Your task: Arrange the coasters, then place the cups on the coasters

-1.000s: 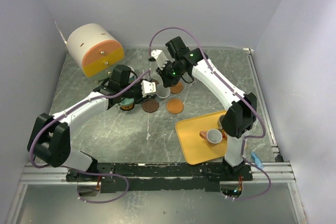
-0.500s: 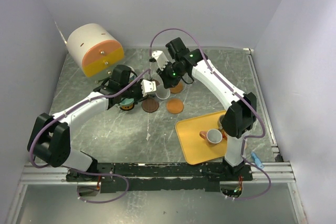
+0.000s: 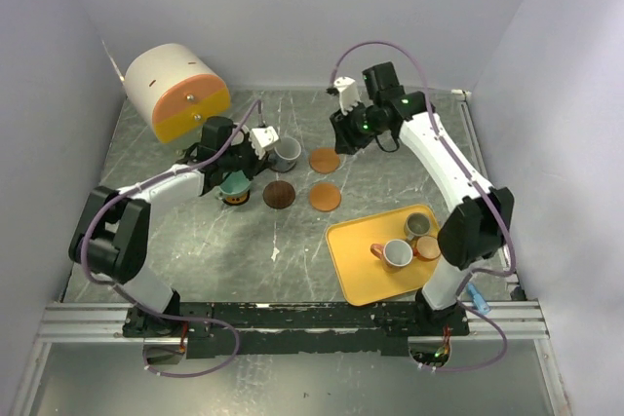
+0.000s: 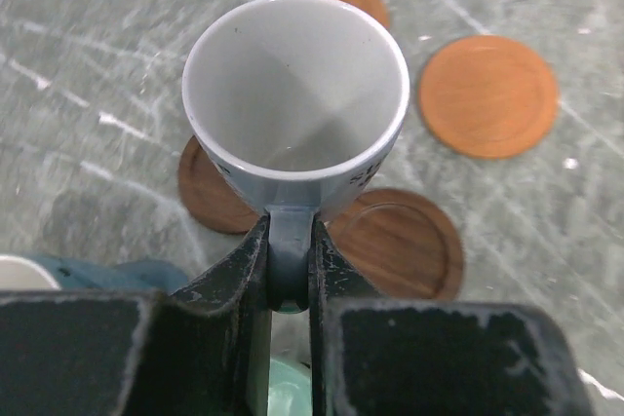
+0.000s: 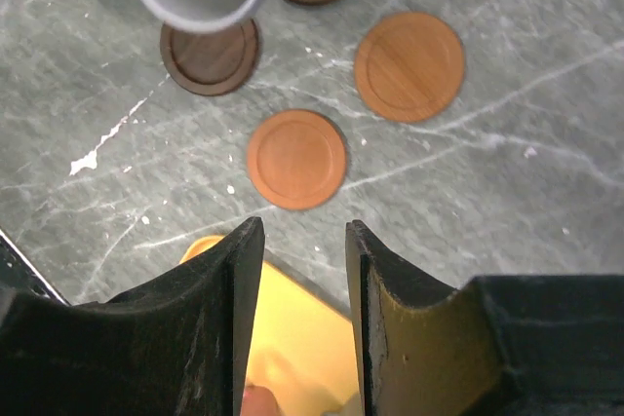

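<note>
The left gripper [image 4: 290, 241] is pinching the handle of the grey cup [image 4: 292, 94], which is hanging upright partly over the farther dark brown coaster [image 4: 206, 203] (not yet centred, I judge), while the right gripper [image 5: 297, 260] is hovering half-open and empty, near the middle.

A cup [image 4: 295, 94] is gripped by its handle just ahead of the left claw [image 4: 290, 241]; four coasters [image 4: 487, 94] are spread on the bench [image 4: 88, 94] beneath and beyond it. A tray [image 5: 292, 338] is seen under the right claw [image 5: 297, 241].
</note>
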### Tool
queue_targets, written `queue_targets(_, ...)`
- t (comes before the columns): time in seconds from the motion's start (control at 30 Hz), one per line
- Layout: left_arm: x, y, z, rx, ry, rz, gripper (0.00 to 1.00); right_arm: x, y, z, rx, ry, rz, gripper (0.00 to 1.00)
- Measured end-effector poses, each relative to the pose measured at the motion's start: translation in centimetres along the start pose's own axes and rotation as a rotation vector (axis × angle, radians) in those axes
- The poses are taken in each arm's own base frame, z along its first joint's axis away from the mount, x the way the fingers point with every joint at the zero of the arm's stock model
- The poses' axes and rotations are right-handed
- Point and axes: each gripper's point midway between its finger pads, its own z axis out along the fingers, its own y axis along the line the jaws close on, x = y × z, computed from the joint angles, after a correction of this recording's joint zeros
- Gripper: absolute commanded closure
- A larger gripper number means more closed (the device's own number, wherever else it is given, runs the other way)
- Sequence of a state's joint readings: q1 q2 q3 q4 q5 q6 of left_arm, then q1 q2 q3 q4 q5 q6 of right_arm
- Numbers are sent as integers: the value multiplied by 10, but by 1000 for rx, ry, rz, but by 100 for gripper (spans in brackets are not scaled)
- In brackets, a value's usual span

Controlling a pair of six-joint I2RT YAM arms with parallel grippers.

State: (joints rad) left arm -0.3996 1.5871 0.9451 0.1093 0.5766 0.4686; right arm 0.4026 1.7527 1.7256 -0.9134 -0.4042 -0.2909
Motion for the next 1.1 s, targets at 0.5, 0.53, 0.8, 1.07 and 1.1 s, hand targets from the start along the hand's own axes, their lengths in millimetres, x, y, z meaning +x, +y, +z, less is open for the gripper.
queue_targets(0.5, 44, 42, 41, -132, 82, -183, 93, 14, -5, -25, 35, -46, 23, 61)
queue_targets(0.53, 42, 43, 41, -136, 76, -186, 93, 15, -4, -24, 32, -47, 23, 61)
queue_targets(0.8, 34, 50, 46, -150, 49, -199, 93, 14, -2, -24, 18, -52, 24, 61)
queue_targets(1.07, 47, 47, 52, -140, 73, -220, 93, 20, -2, -20, 13, -41, 31, 61)
queue_targets(1.1, 47, 47, 52, -140, 74, -222, 93, 21, -2, -20, 12, -39, 32, 61)
